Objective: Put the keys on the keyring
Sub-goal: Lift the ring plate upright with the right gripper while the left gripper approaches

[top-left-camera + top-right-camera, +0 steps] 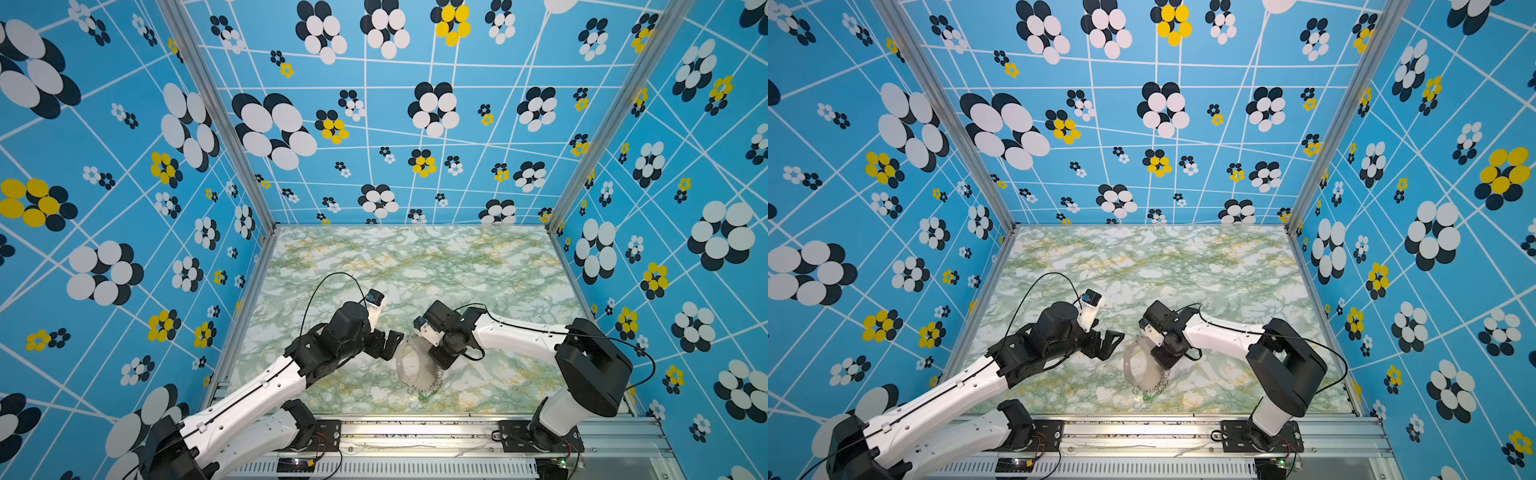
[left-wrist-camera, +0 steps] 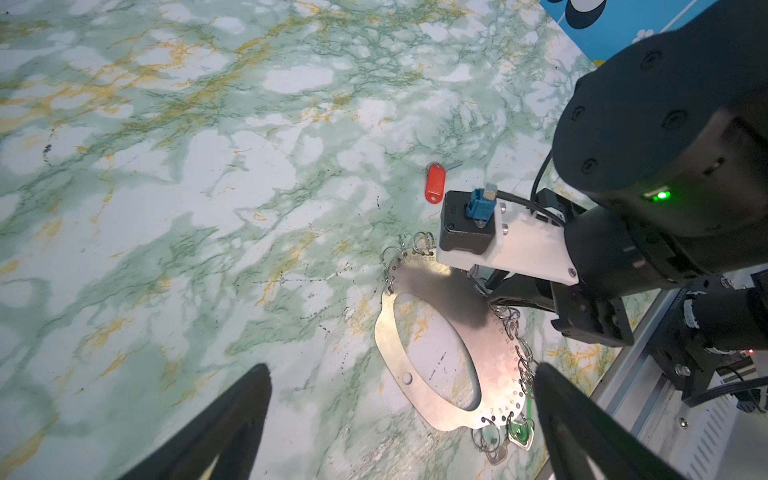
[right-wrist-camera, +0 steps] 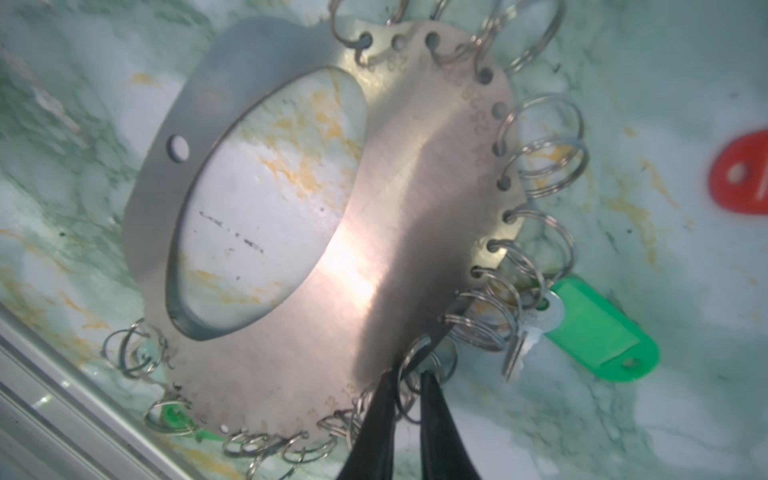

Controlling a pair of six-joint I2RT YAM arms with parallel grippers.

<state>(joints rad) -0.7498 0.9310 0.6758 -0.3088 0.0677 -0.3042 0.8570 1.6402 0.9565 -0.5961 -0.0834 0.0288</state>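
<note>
Near the keyring (image 2: 486, 353), only wrist views show the red-tagged key (image 2: 434, 183).

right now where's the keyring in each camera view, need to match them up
In a top view: keyring low centre, near the front edge.
In a top view: keyring same spot, slightly further left.
Left wrist: keyring lower right of the picture.
Right wrist: keyring fills the centre.
Shared landmark: right gripper closed on its ringed outer edge.
</note>
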